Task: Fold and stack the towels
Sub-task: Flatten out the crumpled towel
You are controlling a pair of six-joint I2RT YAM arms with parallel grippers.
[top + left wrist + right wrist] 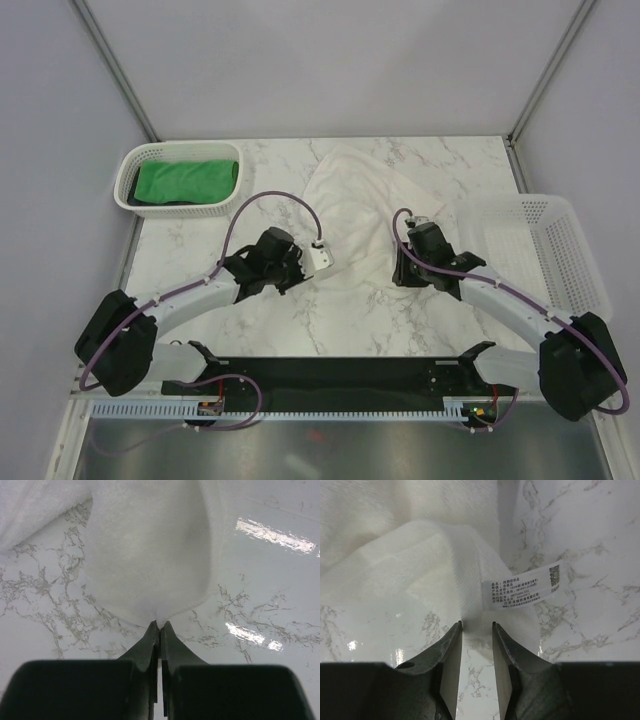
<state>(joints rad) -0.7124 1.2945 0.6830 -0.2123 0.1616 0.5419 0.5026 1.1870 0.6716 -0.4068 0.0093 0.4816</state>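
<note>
A white towel (352, 200) lies spread and rumpled on the marble table. My left gripper (330, 265) is shut on the towel's near left corner; in the left wrist view the tips (160, 625) pinch the cloth (150, 545). My right gripper (402, 272) is at the towel's near right corner. In the right wrist view its jaws (477, 626) stand a little apart, with the towel's corner (420, 565) and its printed label (522, 587) just at the tips, not clamped. A folded green towel (186, 180) lies in the left basket.
A white basket (130, 175) holding the green towel stands at the back left. A larger empty white basket (545, 250) stands at the right edge. Grey walls close in the table on three sides.
</note>
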